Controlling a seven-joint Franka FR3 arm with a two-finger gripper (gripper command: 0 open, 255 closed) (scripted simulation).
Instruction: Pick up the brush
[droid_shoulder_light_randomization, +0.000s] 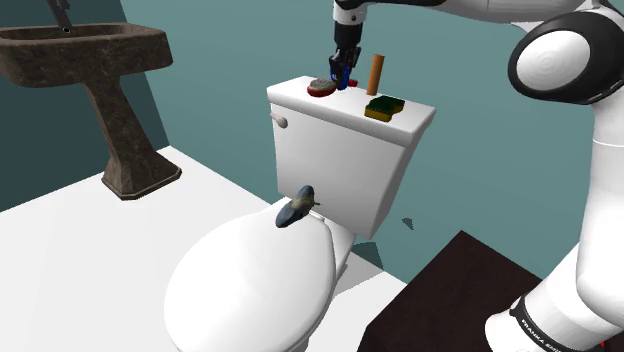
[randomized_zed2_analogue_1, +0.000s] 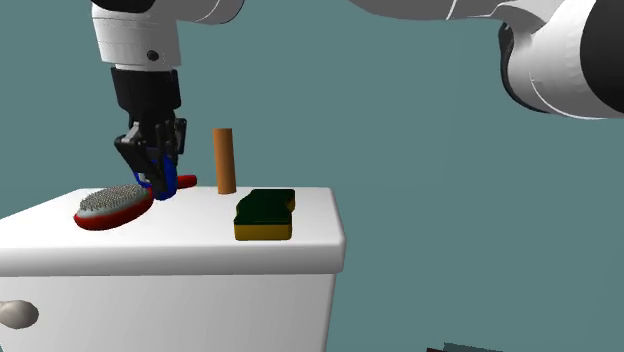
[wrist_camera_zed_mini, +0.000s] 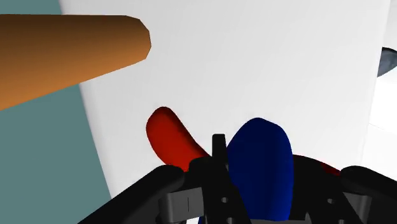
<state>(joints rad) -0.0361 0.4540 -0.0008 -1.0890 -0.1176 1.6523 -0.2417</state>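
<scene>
The brush (randomized_zed2_analogue_1: 112, 206) has a red body, grey bristles and a blue grip piece (wrist_camera_zed_mini: 259, 159) on its red handle (wrist_camera_zed_mini: 170, 133). It lies on the white toilet tank lid (randomized_zed2_analogue_1: 180, 235), bristles up, at the second exterior view's left. My black gripper (randomized_zed2_analogue_1: 155, 180) comes straight down on the handle end, and its fingers clasp the blue piece between them. The brush head still rests on the lid. In the shoulder view the gripper (droid_shoulder_light_randomization: 341, 78) stands at the back of the lid beside the brush (droid_shoulder_light_randomization: 320, 87).
An orange cylinder (randomized_zed2_analogue_1: 225, 160) stands upright just beside the gripper. A green and yellow sponge (randomized_zed2_analogue_1: 265, 214) lies farther along the lid. A small grey-blue object (droid_shoulder_light_randomization: 296, 207) rests on the closed toilet seat (droid_shoulder_light_randomization: 255, 285). A dark pedestal sink (droid_shoulder_light_randomization: 85, 50) stands at the shoulder view's left.
</scene>
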